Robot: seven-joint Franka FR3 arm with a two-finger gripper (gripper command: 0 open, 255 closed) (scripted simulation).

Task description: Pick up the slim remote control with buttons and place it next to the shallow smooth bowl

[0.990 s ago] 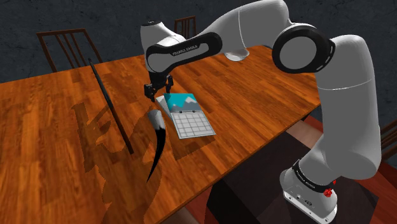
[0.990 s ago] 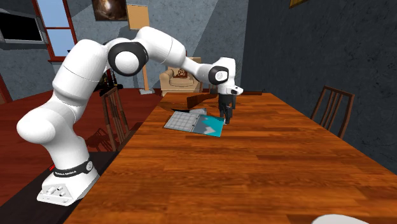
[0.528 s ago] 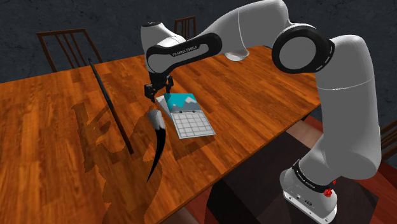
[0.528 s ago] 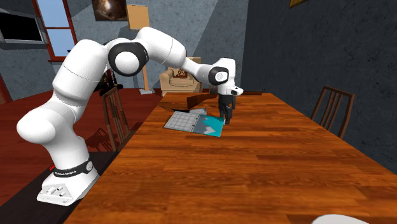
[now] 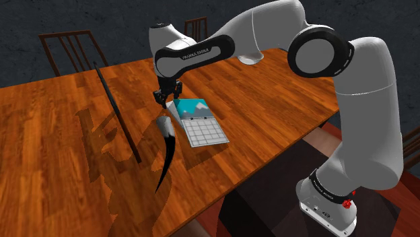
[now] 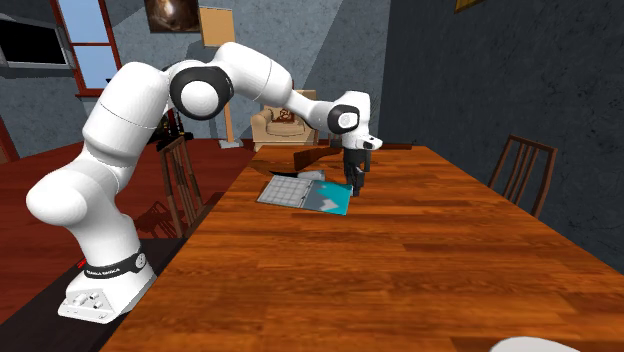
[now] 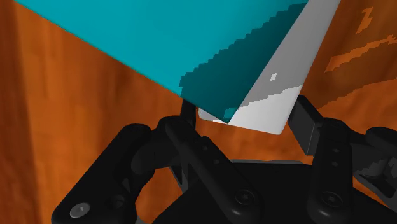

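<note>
The bowl (image 6: pixel 535 346) is cut by the second exterior view's bottom edge and sits partly behind the arm (image 5: pixel 269 27) in the shoulder view; the remote (image 7: pixel 191 38) runs past the wrist view's edges.

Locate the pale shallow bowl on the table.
In the shoulder view the bowl sits near the wooden table's far end, partly behind the arm's white forearm; the second exterior view catches its rim at the bottom edge.

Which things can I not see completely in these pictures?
The bowl: in the shoulder view the arm covers part of it; in the second exterior view the bottom edge cuts it.
The remote: in the wrist view the picture edges cut off all but one corner.
</note>
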